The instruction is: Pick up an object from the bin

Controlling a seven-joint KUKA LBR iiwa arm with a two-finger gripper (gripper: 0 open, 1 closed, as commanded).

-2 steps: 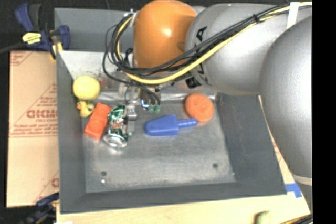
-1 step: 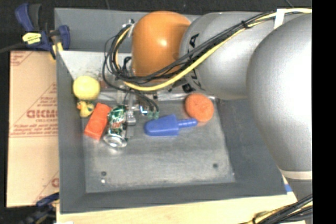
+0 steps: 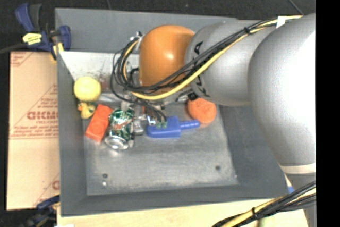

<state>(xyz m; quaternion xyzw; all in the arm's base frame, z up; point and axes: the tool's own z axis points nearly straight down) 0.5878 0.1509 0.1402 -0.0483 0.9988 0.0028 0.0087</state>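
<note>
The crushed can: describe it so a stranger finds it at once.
In the grey bin, look left, below the yellow ball. The can lies between an orange block and a blue piece. It alone is crumpled silver metal with green and white print.

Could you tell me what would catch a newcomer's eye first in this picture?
The big grey arm with its orange wrist cover reaches in from the right over the bin. Near its wrist lie a yellow ball at left, an orange block, a crushed can and a blue plastic piece.
</note>
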